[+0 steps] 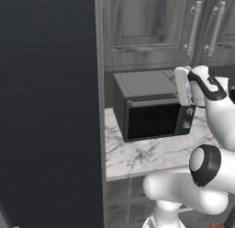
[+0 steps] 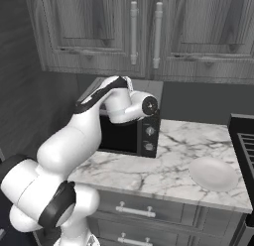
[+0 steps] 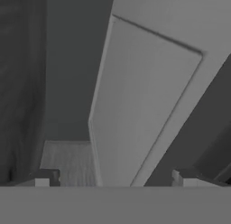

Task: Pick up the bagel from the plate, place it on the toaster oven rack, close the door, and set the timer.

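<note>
So far left of the hand [image 3: 115, 178] stands a tall dark panel [image 1: 48, 107], then the toaster oven [image 1: 147, 107] on the marble tabletop [image 1: 151, 153], its door [image 1: 151, 120] shut, dark glass facing out, silver bar handle [image 1: 151, 102] along the top edge. Hand sits above the oven's right side, near the top right corner, pointing left across the flat grey top; in the hand view the two dark fingertips [image 3: 45, 177] stand wide apart with nothing between them, so it's open and empty. Control knobs [image 2: 150, 131] on the oven's right front panel, just under the wrist. Further right of the hand a white plate [image 2: 214, 173] lies on the tabletop, well apart from the oven, bare. Bagel can't be seen, rack hidden behind the shut door. Grey cabinets [image 2: 134, 31] hang above the hand, dark stove edge [image 2: 244, 141] far right
</note>
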Motion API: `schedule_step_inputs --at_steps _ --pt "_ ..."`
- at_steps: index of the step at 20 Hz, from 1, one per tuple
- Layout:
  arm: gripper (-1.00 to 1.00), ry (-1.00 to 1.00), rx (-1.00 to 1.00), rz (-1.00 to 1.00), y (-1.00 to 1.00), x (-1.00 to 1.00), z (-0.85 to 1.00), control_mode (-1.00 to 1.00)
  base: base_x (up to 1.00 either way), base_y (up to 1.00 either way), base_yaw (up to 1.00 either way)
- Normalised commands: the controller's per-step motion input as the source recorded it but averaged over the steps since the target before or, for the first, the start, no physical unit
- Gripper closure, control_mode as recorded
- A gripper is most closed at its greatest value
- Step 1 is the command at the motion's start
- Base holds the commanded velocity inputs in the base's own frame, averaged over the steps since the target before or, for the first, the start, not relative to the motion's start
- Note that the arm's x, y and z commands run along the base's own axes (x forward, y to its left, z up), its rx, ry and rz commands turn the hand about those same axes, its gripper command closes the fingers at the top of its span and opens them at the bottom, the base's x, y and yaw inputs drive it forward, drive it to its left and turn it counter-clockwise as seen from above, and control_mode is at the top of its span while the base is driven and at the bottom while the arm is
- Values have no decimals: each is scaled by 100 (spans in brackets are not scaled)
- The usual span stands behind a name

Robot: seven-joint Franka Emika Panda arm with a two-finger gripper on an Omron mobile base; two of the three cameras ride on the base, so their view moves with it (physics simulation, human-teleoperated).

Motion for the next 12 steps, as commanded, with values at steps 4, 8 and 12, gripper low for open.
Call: schedule_step_inputs --at_steps 4,8,12 --pt "-100 0 0 -2 -40 -37 18 -100 0 0 0" --pt "-100 0 0 0 -40 -27 41 -100 0 0 0" --pt "-100 0 -2 0 -37 -23 40 -100 0 0 0"
